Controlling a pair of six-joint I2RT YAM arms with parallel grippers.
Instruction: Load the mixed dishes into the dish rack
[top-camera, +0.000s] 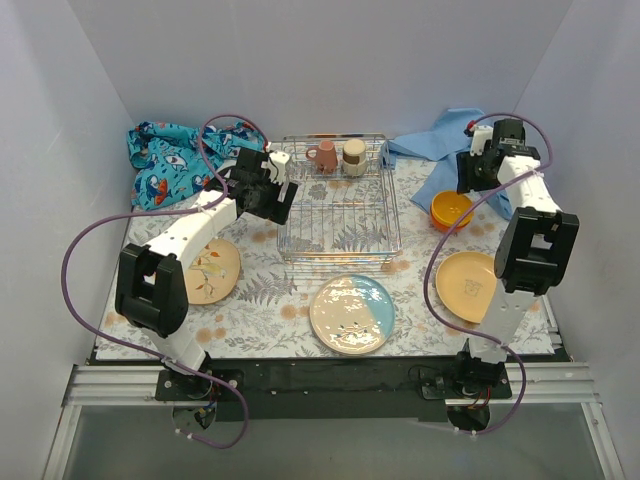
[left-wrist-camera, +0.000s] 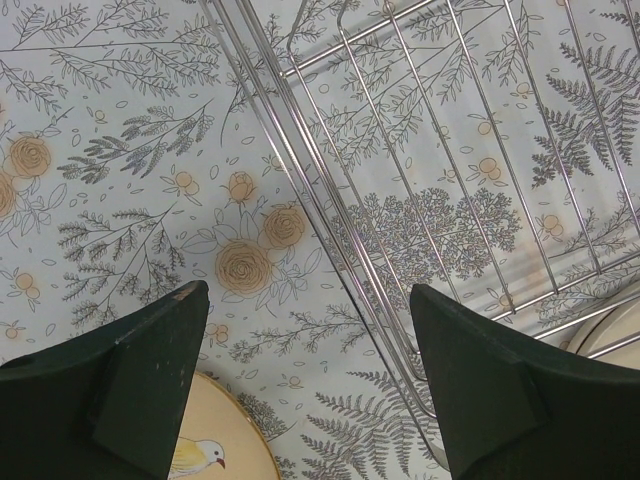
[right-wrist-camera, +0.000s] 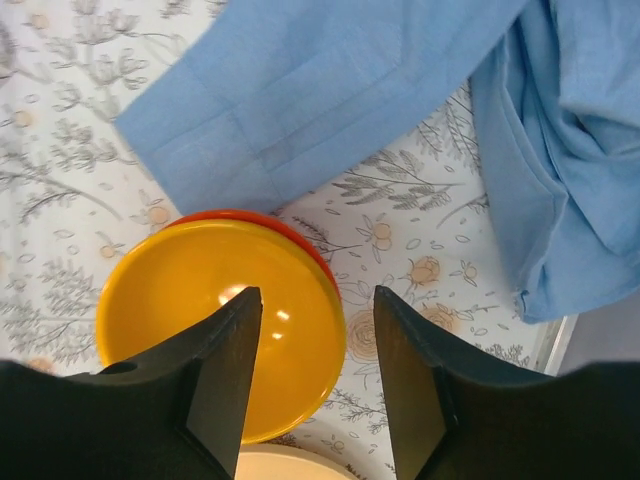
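Note:
The silver wire dish rack (top-camera: 340, 225) stands mid-table, with a pinkish mug (top-camera: 325, 157) and a small cup (top-camera: 353, 157) at its far end. My left gripper (top-camera: 283, 193) hangs open and empty over the rack's left edge (left-wrist-camera: 330, 220), with the tan plate (left-wrist-camera: 215, 445) just below it. The tan plate (top-camera: 210, 270), the cream-and-blue plate (top-camera: 351, 313) and the yellow-orange plate (top-camera: 468, 285) lie flat on the table. My right gripper (right-wrist-camera: 317, 300) is open above the right rim of the orange bowl (right-wrist-camera: 180, 320), which is nested in the red bowl (right-wrist-camera: 255, 218).
A blue patterned cloth (top-camera: 175, 160) lies at the back left. A plain light-blue cloth (right-wrist-camera: 350, 90) lies at the back right, close behind the bowls. White walls enclose three sides. The table has a floral cover (top-camera: 270, 300).

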